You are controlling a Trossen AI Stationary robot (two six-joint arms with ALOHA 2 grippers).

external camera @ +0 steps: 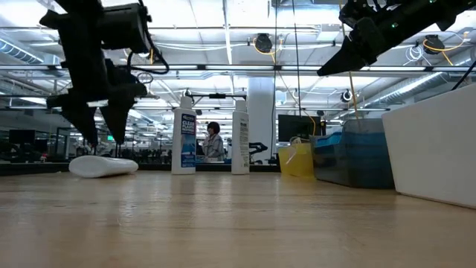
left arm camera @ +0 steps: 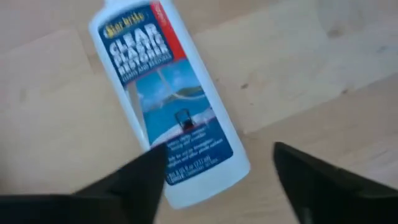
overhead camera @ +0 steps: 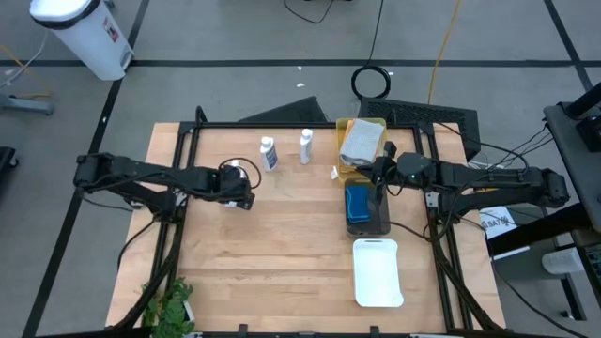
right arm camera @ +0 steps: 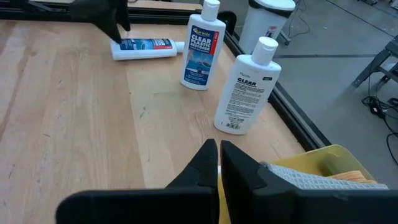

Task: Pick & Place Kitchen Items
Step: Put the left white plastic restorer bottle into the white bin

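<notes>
Left gripper [left arm camera: 217, 171] spread wide over fallen bottle [left arm camera: 166, 99] near counter's [overhead camera: 282, 253] left edge; light, rigid, slick—probably best gripped mid-body.

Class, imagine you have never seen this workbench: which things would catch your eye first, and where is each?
Most striking is the white bottle lying on its side on the table, under the open left gripper. Two more bottles stand upright beside it. By the right gripper, which is shut, a yellow tray holds a grey towel.
</notes>
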